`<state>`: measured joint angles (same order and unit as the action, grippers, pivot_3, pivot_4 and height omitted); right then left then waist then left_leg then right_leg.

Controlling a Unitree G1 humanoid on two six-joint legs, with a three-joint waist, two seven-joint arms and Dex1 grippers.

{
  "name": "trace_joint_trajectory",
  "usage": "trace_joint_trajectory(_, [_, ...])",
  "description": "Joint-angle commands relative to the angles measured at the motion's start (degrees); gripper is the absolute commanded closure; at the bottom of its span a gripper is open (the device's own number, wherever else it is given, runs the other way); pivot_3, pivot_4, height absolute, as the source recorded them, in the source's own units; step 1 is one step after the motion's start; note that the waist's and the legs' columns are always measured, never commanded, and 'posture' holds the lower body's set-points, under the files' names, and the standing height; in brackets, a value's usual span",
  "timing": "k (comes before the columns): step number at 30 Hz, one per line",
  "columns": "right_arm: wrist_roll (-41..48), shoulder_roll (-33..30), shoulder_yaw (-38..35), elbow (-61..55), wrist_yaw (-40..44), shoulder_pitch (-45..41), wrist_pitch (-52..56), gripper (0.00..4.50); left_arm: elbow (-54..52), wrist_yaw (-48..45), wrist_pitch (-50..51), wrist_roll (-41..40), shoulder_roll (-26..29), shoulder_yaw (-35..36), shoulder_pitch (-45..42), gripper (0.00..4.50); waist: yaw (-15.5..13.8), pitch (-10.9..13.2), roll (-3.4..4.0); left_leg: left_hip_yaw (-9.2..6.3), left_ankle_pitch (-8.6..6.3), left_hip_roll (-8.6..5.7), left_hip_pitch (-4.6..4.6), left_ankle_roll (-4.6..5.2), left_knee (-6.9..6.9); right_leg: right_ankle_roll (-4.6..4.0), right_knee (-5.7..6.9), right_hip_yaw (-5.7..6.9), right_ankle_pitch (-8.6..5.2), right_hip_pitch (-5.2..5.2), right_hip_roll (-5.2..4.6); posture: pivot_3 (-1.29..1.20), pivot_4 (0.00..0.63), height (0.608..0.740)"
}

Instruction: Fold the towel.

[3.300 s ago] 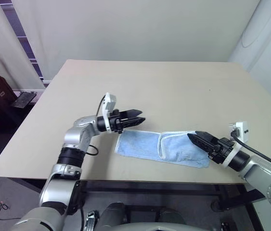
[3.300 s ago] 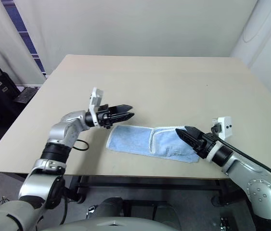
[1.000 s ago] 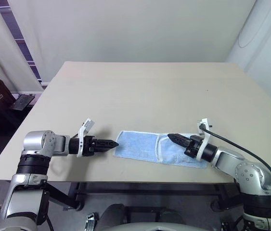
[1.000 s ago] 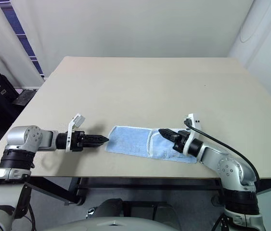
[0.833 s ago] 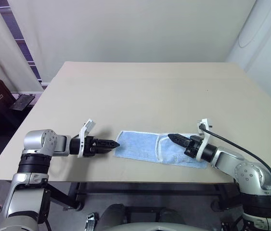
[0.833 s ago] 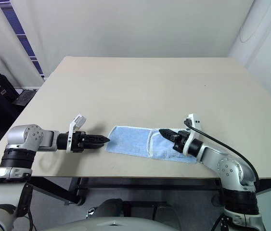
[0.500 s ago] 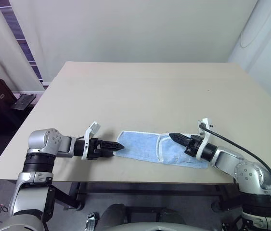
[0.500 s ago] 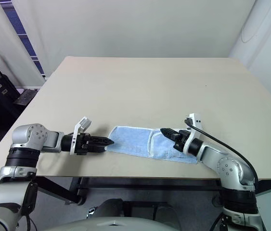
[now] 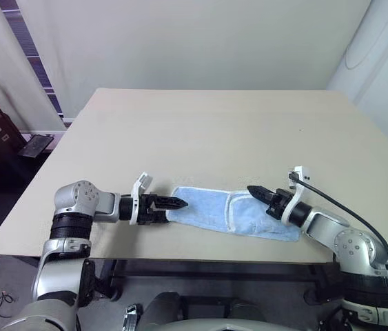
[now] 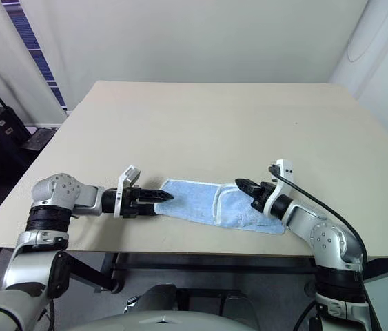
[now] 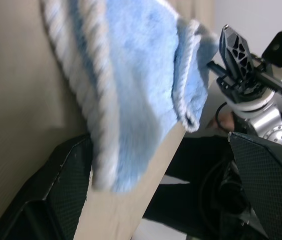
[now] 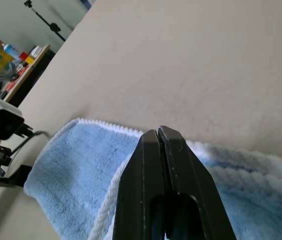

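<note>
The towel (image 9: pixel 231 214) is lying partly folded near the bench's (image 9: pixel 207 131) front edge, its right part doubled over. I am reaching my left pincer (image 9: pixel 177 203) low along the bench, fingers spread wide at the towel's left end. My right pincer (image 9: pixel 257 192) is pressed shut, empty, resting over the folded part. Farther back, the bench is bare.
</note>
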<state>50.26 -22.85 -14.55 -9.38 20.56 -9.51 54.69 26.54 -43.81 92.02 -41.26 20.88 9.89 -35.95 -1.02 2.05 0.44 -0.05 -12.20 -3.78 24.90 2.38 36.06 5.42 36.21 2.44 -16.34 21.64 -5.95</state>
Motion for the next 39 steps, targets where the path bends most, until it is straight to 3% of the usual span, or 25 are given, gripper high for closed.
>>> trace_joint_trajectory(1, [0.04,0.21,-1.26,-0.81,-0.14,-1.26,-0.92,4.5,-0.99,-0.18,-0.41,-1.08,-0.51,0.99,-1.78,0.02,0.33,0.0,0.0,0.0,0.0,0.0,0.0,0.0,-0.01,0.0,0.0,-0.01,0.0,0.01,0.0,0.0,0.0,0.722])
trace_joint_trajectory(3, [0.0,0.17,-1.24,-0.89,-0.1,-1.24,-1.02,4.5,-2.28,-0.83,-1.31,-1.29,-0.2,0.12,-1.09,0.02,0.39,0.0,0.0,-0.01,0.0,0.0,0.0,0.0,-0.04,0.01,0.0,-0.05,0.0,0.05,0.03,0.0,0.0,0.722])
trace_joint_trajectory(16, [-0.18,-0.3,-2.21,-1.0,-0.35,-0.27,-1.14,4.5,-4.21,-3.35,-4.79,-0.85,1.8,-2.66,-0.07,4.48,0.35,0.0,0.0,-0.01,0.01,0.0,0.34,-0.01,-0.05,-0.01,0.1,-0.16,0.01,0.54,0.07,0.0,0.0,0.722])
trace_joint_trajectory(19, [-0.08,-0.33,-2.39,-1.12,-0.34,-0.28,-1.0,4.5,-3.95,-4.07,-5.98,-0.92,2.17,-3.61,-0.24,4.48,0.35,0.0,0.0,0.0,0.02,0.0,0.44,-0.03,-0.03,0.0,0.15,-0.17,0.01,0.67,0.07,0.0,0.0,0.722])
trace_joint_trajectory(26, [5.04,-1.82,-6.04,-8.14,5.67,4.89,-2.54,4.5,-9.32,-15.41,-15.83,-0.38,7.49,-10.38,-1.76,4.48,0.36,0.0,0.01,0.0,0.02,0.0,0.48,-0.03,-0.05,-0.02,0.11,-0.2,0.01,0.7,0.07,0.0,0.0,0.722])
trace_joint_trajectory(32, [9.16,-4.87,-11.37,-11.55,7.43,10.06,-2.88,4.5,-10.85,-28.9,-29.91,4.6,10.66,-20.53,-5.71,4.48,0.25,0.01,0.0,0.0,0.02,0.0,0.5,-0.02,-0.06,-0.04,0.07,-0.19,-0.01,0.68,0.06,0.0,0.0,0.722])
trace_joint_trajectory(36, [7.92,-5.25,-12.85,-10.94,5.37,11.18,-4.03,4.5,-7.93,-38.47,-36.15,8.15,10.01,-27.42,-10.09,4.48,0.31,0.01,0.01,0.02,0.02,0.0,0.5,-0.02,-0.05,-0.07,0.01,-0.2,0.0,0.66,0.05,0.0,0.0,0.722])
trace_joint_trajectory(39, [7.35,-4.2,-14.2,-10.02,2.7,11.34,-5.44,4.5,-3.69,-43.27,-41.1,11.02,6.08,-31.11,-14.99,4.48,0.26,0.02,0.01,0.01,0.02,0.0,0.51,-0.01,-0.07,-0.07,0.0,-0.19,0.0,0.67,0.05,0.0,0.0,0.722])
